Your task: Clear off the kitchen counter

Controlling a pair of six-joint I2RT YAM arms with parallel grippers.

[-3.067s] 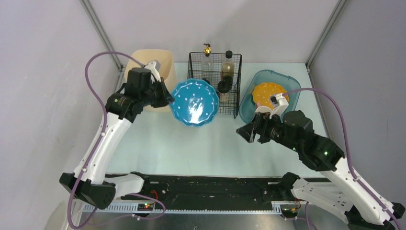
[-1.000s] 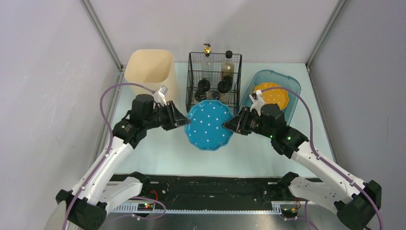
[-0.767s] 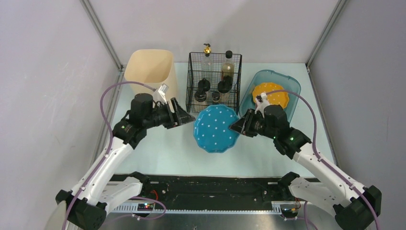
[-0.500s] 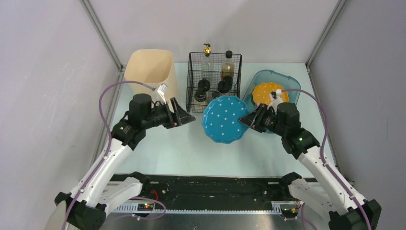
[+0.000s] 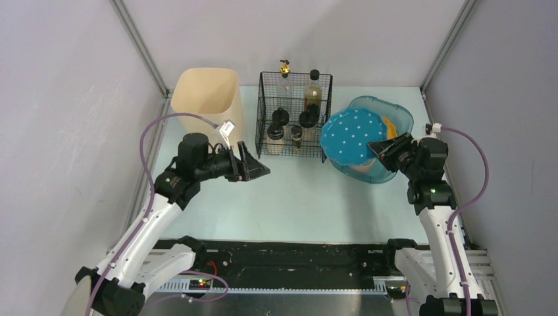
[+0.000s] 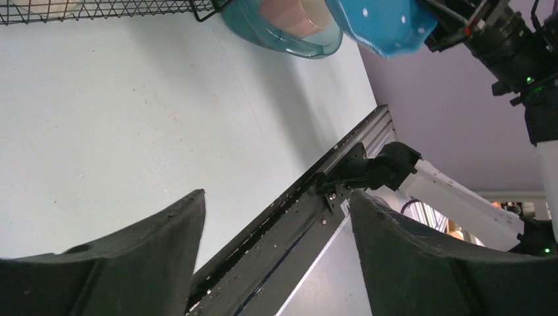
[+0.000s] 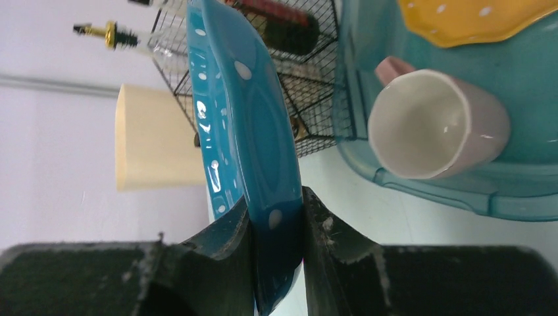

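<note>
A blue plate with white dots [image 5: 352, 136] hangs tilted over the near left part of the teal tub [image 5: 397, 107]. My right gripper [image 5: 376, 148] is shut on its right rim. In the right wrist view the fingers [image 7: 276, 204] pinch the plate's edge [image 7: 243, 112], with a pink mug [image 7: 434, 125] and a yellow plate [image 7: 467, 20] lying in the tub behind it. My left gripper [image 5: 260, 169] stands open and empty above the kitchen counter [image 5: 289, 204], left of the plate. Between its fingers [image 6: 276, 196] the counter's pale top and black front rail show.
A black wire basket [image 5: 294, 118] holding bottles stands at the back centre, touching the tub's left side. A beige bin [image 5: 207, 99] sits at the back left, just behind my left arm. Frame posts rise at both back corners.
The left gripper opened and let go of the blue plate. The right gripper had taken hold and carried the plate rightwards to above the tub.
</note>
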